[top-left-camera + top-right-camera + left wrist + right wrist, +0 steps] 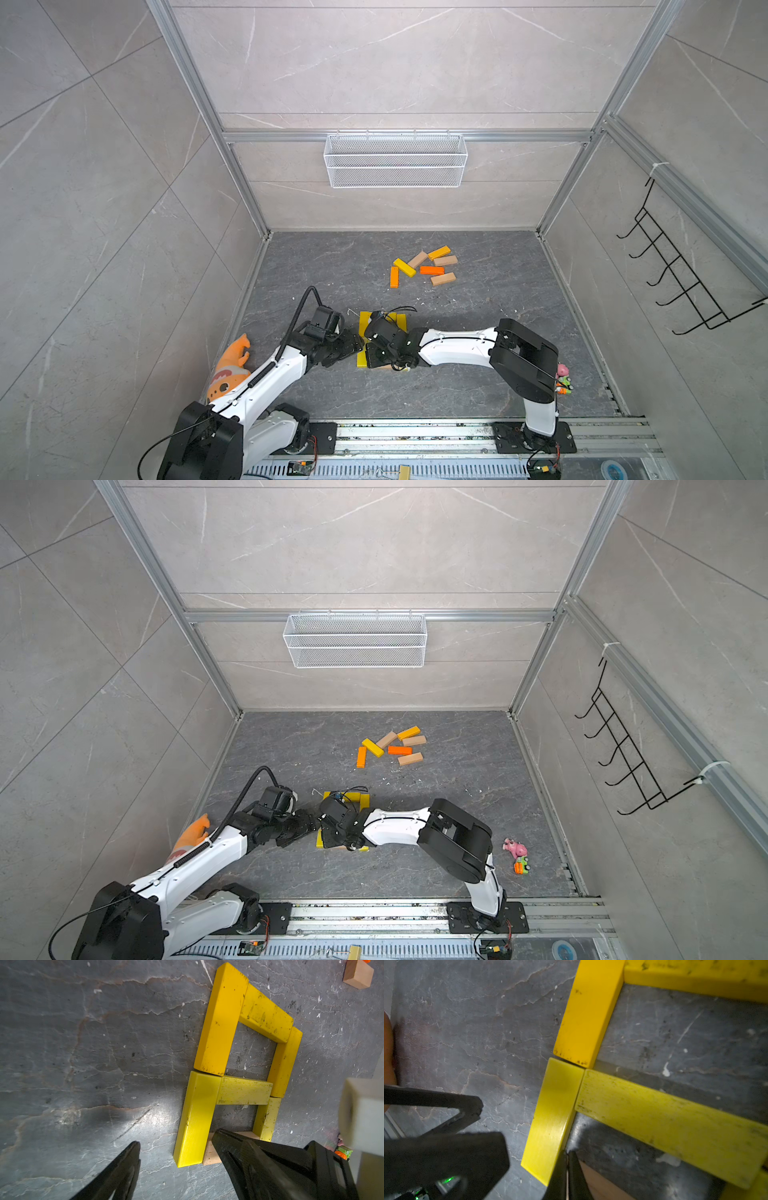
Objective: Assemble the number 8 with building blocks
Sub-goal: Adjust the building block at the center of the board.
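Note:
Six yellow building blocks (220, 1022) lie flat as two stacked squares, with a tan block (211, 1155) across the near end. In both top views this figure (364, 322) is mostly covered by the two grippers. My left gripper (177, 1137) is open, and the near end of the figure's left lower yellow block (195, 1118) shows between its fingers. My right gripper (568, 1153) is shut and empty, its tips against the inner side of that same block (554, 1122), next to the tan block (602, 1186). Several loose orange, yellow and tan blocks (424, 266) lie farther back.
An orange plush fish (228, 370) lies at the front left beside my left arm. A pink toy and a small toy car (517, 856) sit at the front right. A white wire basket (395, 156) hangs on the back wall and a black hook rack (681, 270) on the right wall.

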Robot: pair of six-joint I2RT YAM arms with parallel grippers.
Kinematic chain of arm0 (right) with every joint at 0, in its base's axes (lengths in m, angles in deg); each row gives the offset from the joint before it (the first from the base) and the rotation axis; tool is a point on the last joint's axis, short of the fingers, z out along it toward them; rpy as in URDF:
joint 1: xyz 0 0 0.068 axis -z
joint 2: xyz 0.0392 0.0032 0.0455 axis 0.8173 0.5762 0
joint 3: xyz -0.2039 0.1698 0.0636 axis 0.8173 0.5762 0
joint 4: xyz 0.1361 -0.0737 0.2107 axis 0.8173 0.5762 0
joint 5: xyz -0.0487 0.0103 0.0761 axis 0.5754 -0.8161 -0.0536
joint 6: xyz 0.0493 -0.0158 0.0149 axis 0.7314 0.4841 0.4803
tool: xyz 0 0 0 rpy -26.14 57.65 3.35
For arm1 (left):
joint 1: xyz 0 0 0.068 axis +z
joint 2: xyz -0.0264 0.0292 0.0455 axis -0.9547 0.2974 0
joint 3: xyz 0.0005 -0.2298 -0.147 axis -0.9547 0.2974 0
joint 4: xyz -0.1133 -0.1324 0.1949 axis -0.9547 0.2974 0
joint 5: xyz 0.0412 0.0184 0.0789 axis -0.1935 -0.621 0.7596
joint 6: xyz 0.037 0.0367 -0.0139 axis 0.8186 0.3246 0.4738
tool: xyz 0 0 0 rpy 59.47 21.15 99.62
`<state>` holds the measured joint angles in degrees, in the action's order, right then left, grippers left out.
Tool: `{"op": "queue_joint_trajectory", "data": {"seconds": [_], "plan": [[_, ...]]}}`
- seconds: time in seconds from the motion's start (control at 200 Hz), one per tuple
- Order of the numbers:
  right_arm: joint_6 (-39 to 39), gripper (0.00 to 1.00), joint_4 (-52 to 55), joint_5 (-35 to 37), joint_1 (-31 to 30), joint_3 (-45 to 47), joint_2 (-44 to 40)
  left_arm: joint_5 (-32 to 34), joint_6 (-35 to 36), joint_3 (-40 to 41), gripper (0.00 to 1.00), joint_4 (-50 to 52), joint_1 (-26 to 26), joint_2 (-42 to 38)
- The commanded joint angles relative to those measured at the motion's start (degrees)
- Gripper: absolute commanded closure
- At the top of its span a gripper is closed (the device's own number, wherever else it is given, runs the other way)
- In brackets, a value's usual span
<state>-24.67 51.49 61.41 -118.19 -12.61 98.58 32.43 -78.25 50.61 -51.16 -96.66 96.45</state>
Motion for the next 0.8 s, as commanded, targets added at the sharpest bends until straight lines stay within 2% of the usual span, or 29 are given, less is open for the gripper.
{"op": "queue_joint_trajectory", "data": {"seconds": [0.0,0.22,0.474,0.664,0.794], "plan": [[-0.83,0.91,0.94,0.19,0.0,-0.25,0.38,-0.7,0.34,0.13,0.21,-1.01,0.28,0.15],[-3.75,0.91,0.03,2.38,-0.01,0.18,-6.56,-0.45,0.6,-1.34,0.21,-0.27,0.28,-0.12],[-7.46,0.86,7.03,11.19,0.45,4.29,-19.09,-0.97,3.34,-5.76,0.21,0.74,0.32,0.01],[-8.44,0.82,10.42,12.69,3.77,8.54,-25.41,-2.15,5.18,-7.19,0.2,-2.98,0.32,3.63],[-8.1,0.82,10.73,12.88,4.95,10.92,-27.12,-1.85,6.46,-9.67,0.21,-3.68,0.31,9.06]]}}
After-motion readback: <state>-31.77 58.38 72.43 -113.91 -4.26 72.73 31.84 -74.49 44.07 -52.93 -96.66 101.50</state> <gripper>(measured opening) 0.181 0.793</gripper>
